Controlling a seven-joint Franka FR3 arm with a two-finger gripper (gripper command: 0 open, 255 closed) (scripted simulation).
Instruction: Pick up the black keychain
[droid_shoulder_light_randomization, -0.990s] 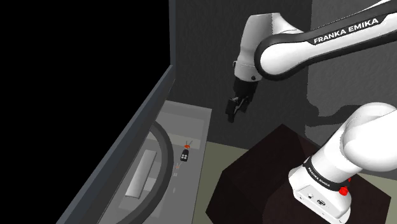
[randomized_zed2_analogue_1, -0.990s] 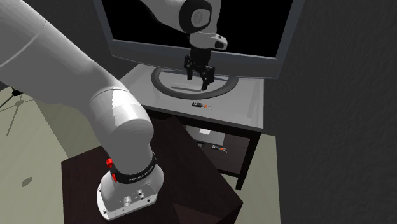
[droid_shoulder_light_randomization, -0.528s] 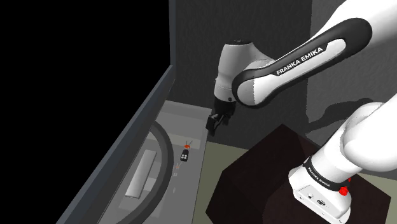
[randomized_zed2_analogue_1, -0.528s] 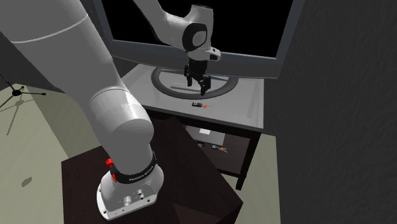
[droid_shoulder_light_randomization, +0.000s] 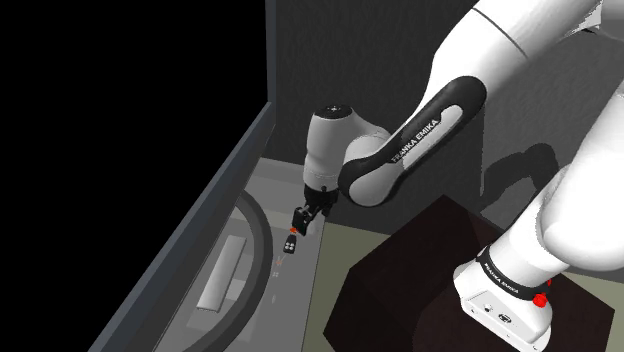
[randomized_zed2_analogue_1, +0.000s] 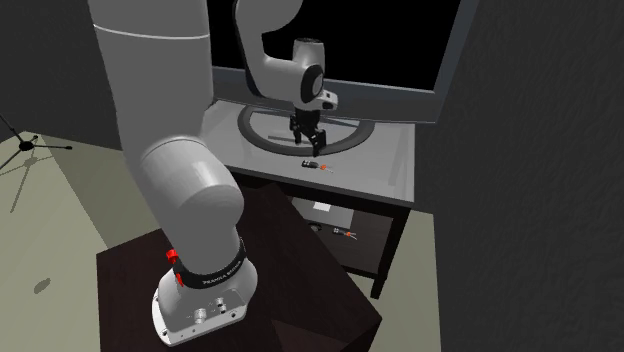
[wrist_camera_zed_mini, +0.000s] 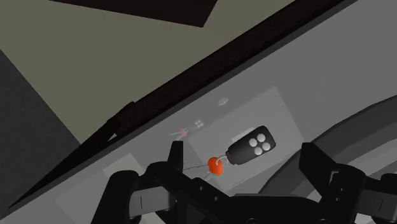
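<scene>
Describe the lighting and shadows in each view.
Shoulder view: dim; the arm throws a soft shadow on the dark wall behind it, and the television screen is flat black, without glare. Second exterior view: brighter, the grey tabletop evenly lit. Wrist view: dim but sharp; the black keychain reads crisply ahead of the open gripper.

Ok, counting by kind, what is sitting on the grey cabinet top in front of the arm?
black keychain: 1
television: 1
Total: 2
</scene>
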